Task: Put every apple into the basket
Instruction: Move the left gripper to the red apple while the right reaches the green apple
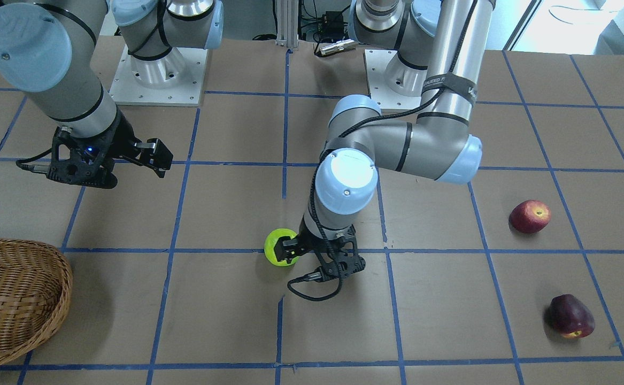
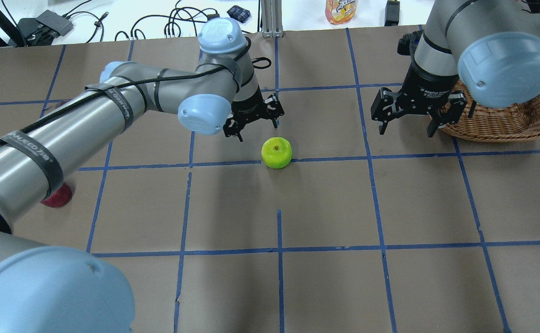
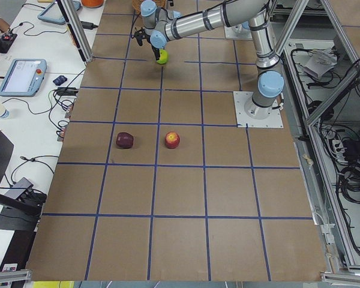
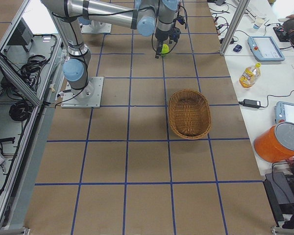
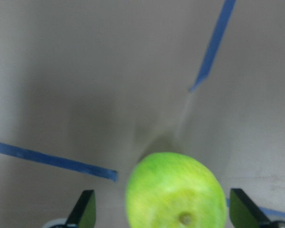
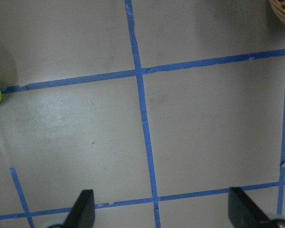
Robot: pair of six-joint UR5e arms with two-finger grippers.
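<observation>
The black strap [image 2: 31, 150] around my left forearm carries white letters that look like "ANJEED", repeated on a second strap [image 2: 118, 96] nearer the elbow. The white print on the collar [image 2: 429, 91] above my right hand [image 2: 406, 132] is too small to read. The orange bottle's [image 2: 341, 10] label is cut off.

Bright, even light from above; soft shadows lie on the table [image 2: 325, 208] under the left pincer [image 2: 257, 129]. The left wrist view is blurred, the green apple [image 5: 175, 190] at that pincer soft-edged; the right wrist view is sharp.
</observation>
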